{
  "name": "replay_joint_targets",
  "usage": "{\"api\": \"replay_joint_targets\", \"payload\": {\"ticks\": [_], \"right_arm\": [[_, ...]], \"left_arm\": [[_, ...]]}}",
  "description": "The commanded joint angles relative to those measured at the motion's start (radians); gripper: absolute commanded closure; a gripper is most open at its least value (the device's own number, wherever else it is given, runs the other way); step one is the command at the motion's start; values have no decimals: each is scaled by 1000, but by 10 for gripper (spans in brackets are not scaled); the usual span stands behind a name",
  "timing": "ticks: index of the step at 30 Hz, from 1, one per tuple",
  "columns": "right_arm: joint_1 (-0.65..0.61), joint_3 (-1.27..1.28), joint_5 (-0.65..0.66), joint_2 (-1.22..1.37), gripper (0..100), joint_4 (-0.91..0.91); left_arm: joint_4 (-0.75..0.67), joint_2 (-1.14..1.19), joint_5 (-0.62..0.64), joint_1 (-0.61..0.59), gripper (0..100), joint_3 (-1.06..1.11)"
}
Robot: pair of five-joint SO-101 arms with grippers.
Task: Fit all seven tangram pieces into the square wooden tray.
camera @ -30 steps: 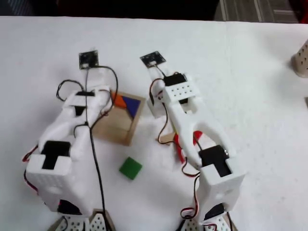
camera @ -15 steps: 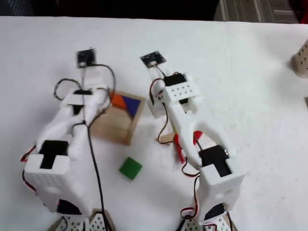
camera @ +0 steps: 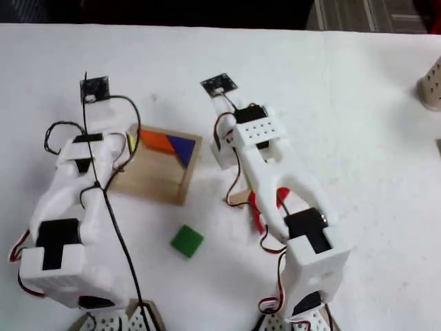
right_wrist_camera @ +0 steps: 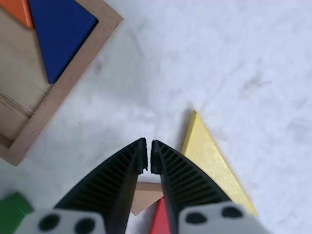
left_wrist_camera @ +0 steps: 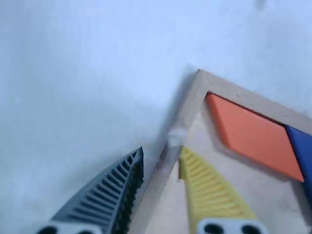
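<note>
The square wooden tray [camera: 190, 174] holds an orange piece [camera: 157, 141] and a blue triangle [camera: 182, 149] at its far side. My left gripper [left_wrist_camera: 161, 158] is open astride the tray's wall [left_wrist_camera: 192, 97] near a corner, the grey finger outside and the yellow finger inside. My right gripper [right_wrist_camera: 148, 156] is shut on nothing, low over the table right of the tray. Close to its tips lie a yellow triangle [right_wrist_camera: 209, 156], a red piece [right_wrist_camera: 161, 222] and a wood-coloured piece [right_wrist_camera: 144, 197]. A green square [camera: 187, 241] lies in front of the tray.
A beige perforated object [camera: 431, 83] stands at the table's right edge. The white table [camera: 344, 138] stretches open to the right of the right arm and behind both arms. The arms' bases sit at the near edge.
The left arm has swung left, and the tray has slid a little left. The right arm and the loose pieces have stayed still.
</note>
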Motion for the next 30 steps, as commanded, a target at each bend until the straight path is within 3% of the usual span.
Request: {"api": "replay_joint_targets", "payload": {"ticks": [1, 5, 12, 23, 30], "right_arm": [[4, -14, -8, -67, 979, -15], [4, -12, -8, -67, 979, -12], [4, -12, -8, -67, 979, -10], [4, -11, -8, -68, 979, -10], [4, -11, -8, -71, 979, -10]], "left_arm": [[41, -56, -34, -7, 752, -14], [40, -54, -54, -10, 790, -15], [48, 13, -262, -10, 913, -63], [218, 54, -269, -30, 924, -133], [310, 12, -264, -16, 928, -43]]}}
